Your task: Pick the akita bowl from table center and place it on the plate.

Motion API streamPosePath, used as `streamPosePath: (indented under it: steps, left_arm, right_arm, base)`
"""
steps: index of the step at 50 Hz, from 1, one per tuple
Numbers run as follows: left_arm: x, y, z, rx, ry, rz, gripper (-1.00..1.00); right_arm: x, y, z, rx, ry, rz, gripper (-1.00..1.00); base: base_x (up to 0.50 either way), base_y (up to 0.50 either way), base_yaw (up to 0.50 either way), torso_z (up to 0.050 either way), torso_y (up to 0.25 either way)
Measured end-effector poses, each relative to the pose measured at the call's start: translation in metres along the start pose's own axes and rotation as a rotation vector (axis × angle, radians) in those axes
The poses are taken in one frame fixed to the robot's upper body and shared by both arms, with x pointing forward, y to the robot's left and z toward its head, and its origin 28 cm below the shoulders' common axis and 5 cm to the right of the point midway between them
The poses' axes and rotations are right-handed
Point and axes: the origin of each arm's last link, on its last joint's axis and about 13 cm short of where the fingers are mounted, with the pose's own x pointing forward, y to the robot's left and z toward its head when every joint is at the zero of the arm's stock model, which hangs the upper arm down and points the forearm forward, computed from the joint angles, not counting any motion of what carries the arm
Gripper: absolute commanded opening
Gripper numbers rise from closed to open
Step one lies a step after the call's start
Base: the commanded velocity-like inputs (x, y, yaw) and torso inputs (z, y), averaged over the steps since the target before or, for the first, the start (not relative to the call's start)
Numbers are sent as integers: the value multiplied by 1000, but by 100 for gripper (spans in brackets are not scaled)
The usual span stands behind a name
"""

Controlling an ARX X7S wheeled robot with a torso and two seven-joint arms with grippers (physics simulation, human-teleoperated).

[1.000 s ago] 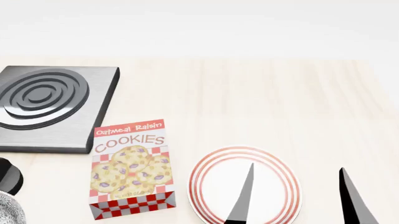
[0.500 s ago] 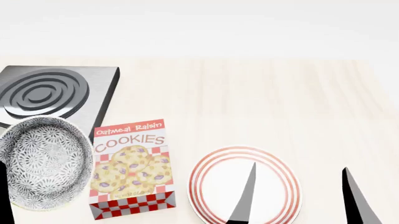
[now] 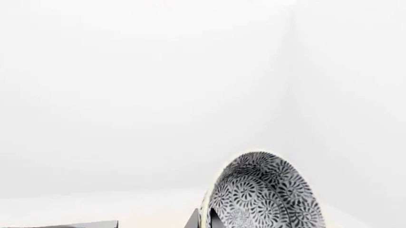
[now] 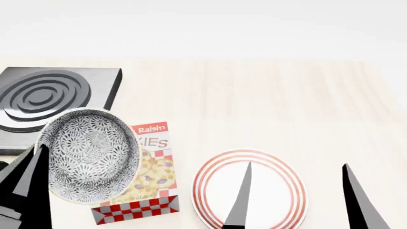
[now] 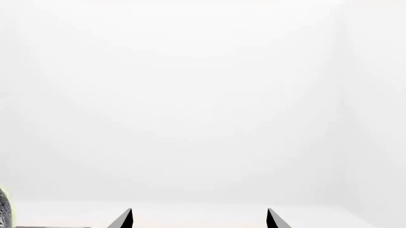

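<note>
The akita bowl (image 4: 89, 155), white with a dense black floral pattern, hangs tilted above the table's left side and covers part of the cookie box. My left gripper (image 4: 37, 150) is shut on the bowl's left rim. In the left wrist view the akita bowl (image 3: 266, 194) shows its inside, with my left gripper (image 3: 206, 217) holding one finger on each side of the rim. The plate (image 4: 213, 191), white with red rings, lies on the table to the bowl's right. Above it, my right gripper (image 4: 298, 165) is open and empty; in its own wrist view, my right gripper (image 5: 199, 212) holds nothing.
An Oatmeal Raisin cookie box (image 4: 152, 188) stands between the bowl and the plate. A metal stove burner (image 4: 45, 98) sits at the back left. The light wooden table (image 4: 267, 100) stretches behind. A sliver of the bowl (image 5: 3, 210) shows at the right wrist view's edge.
The left gripper has carried the bowl up and to the right, from the left edge to in front of the cookie box. The right gripper has risen slightly.
</note>
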Motion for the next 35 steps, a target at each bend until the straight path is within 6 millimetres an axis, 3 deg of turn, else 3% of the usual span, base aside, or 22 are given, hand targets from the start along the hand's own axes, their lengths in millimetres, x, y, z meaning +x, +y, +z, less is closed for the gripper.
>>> streamPosePath:
  steps: [12, 25, 35]
  left_arm:
    - [20, 6, -6, 65, -53, -10, -100]
    - [33, 11, -9, 81, -84, -15, -100]
    - [38, 12, -9, 81, -101, -24, -100]
  right_arm:
    - [3, 0, 16, 130, 3, 159, 100]
    - [20, -4, 37, 310, 24, 325, 100]
    - [32, -4, 42, 386, 46, 399, 100]
  base:
    - [0, 0, 0, 0, 0]
    - [0, 0, 0, 0, 1]
    - [0, 0, 0, 0, 0]
